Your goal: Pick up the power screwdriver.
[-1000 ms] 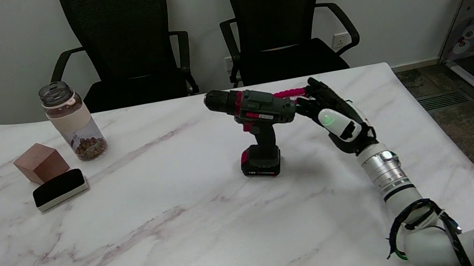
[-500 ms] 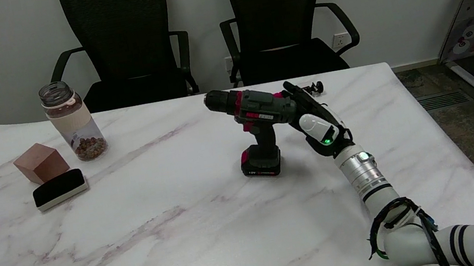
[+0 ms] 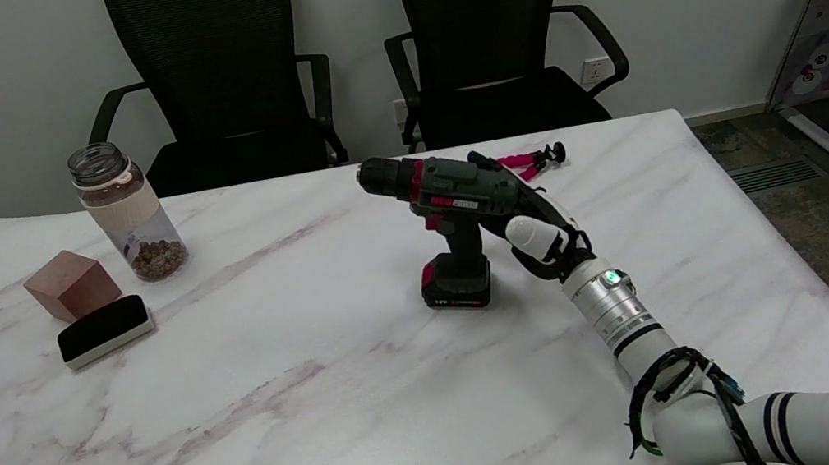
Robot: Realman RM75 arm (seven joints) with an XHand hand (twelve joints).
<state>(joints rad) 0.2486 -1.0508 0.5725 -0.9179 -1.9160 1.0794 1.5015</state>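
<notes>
My right hand (image 3: 534, 223) is up against the rear of the power screwdriver (image 3: 453, 214), fingers reaching along its far side and over the back end; from this angle I cannot tell whether they are closed on the body or only lying beside it. The power screwdriver stands upright on its battery base near the middle of the marble table (image 3: 286, 419), chuck pointing left. Just behind it I see a small pink-legged tripod (image 3: 532, 158) lying flat. Well off to the left sit a jar (image 3: 126, 213), a wooden block (image 3: 72, 283) and a black eraser (image 3: 104, 330), grouped close
</notes>
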